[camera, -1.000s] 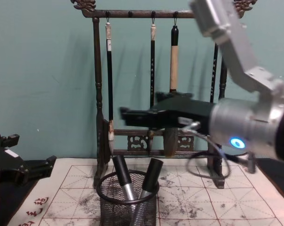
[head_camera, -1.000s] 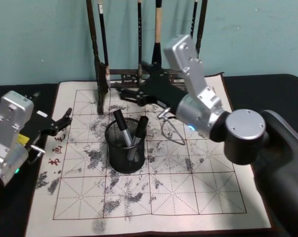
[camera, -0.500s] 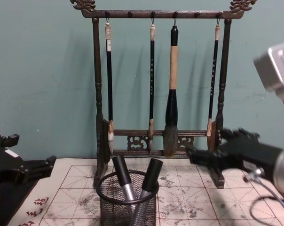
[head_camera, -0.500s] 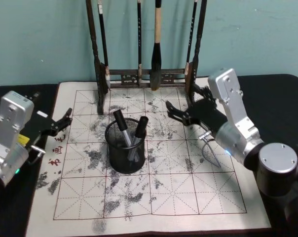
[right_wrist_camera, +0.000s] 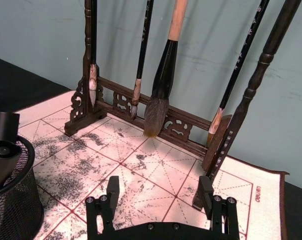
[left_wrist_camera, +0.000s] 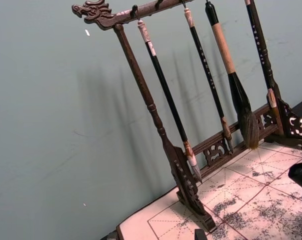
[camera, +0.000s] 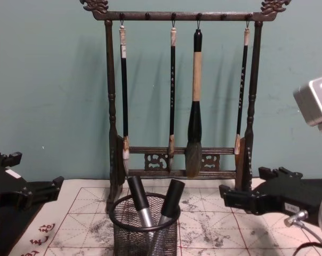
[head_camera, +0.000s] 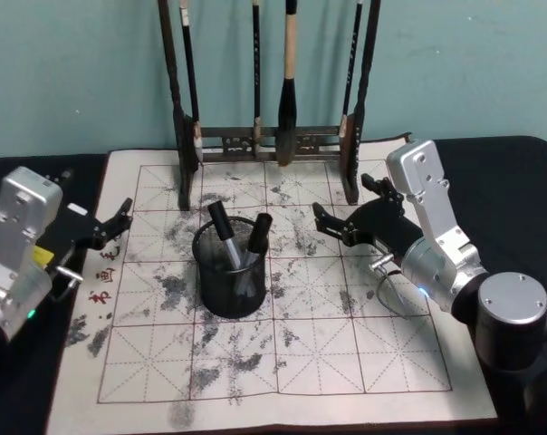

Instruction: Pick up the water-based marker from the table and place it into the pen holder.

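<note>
The pen holder [head_camera: 230, 272], a black wire-mesh cup, stands on the stained calligraphy mat at the middle of the table [head_camera: 15, 399]. Two dark-capped markers with silver barrels [head_camera: 222, 232] [head_camera: 257, 236] lean inside it, caps up. The chest view shows the same pen holder [camera: 145, 230] with both markers [camera: 137, 198] [camera: 170, 199]. My right gripper [head_camera: 335, 223] hovers to the holder's right, open and holding nothing; its fingers [right_wrist_camera: 112, 189] are spread wide in the right wrist view. At the mat's left edge, my left gripper [head_camera: 119, 219] is parked and open.
A tall dark wooden brush rack [head_camera: 272, 140] with several hanging brushes stands on the mat's far edge, behind the holder. A loose cable [head_camera: 387, 294] hangs under the right arm. The mat's front half [head_camera: 283, 353] lies bare.
My right arm has pulled back from above the holder to the right and come down lower, its gripper open and empty. The left arm has not moved.
</note>
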